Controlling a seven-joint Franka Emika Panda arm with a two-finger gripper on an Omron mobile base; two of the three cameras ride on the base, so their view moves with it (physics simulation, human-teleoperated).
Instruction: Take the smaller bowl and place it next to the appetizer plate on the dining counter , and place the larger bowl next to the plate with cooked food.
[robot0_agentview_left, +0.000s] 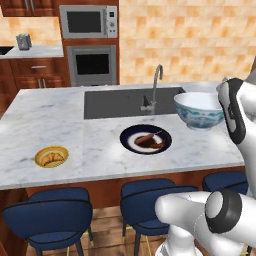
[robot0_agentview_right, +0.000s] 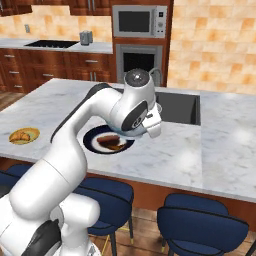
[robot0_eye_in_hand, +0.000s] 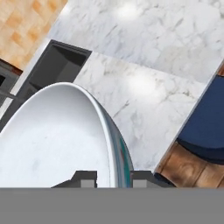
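Blue stools, marble dining counter, tiled wall beyond.

larger bowl: white, blue-green painted pattern outside, plain white inside | plate with cooked food, left of bowl: dark, reddish-brown food | appetizer plate, far left of bowl: yellow, golden-brown pieces | dining counter: white-grey marble, reddish wood base | stools: navy blue
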